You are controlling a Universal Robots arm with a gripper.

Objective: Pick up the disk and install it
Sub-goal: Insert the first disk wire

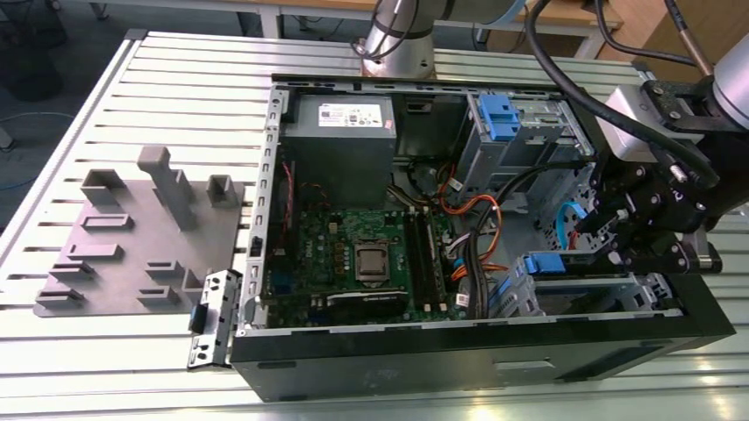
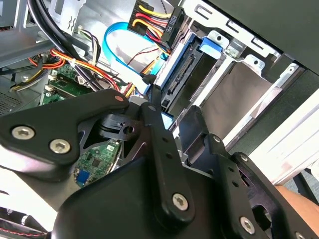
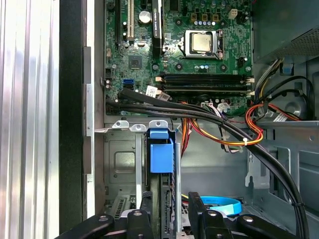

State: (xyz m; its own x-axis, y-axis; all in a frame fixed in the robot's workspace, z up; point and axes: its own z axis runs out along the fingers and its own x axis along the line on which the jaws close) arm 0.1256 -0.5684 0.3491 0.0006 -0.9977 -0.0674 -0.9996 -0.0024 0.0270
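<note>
Disk [image 2: 180, 79] sat edge-on in drive cage [image 3: 124, 159], gripper [image 3: 169, 214] over it; grip state unclear; best kept square, pushed gently, clear of cables [image 3: 249, 124].

Open black computer case [image 1: 468, 360] on a ribbed metal table [image 1: 175, 70]. Green board [image 1: 363, 254] inside, grey box [image 1: 339, 149] beyond it. Grey tray [image 1: 129, 237] at the exterior view's left.

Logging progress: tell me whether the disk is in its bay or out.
In, at least partly: the disk stands on edge inside the metal drive cage, at the gripper. Whether it is fully seated, cannot tell.
</note>
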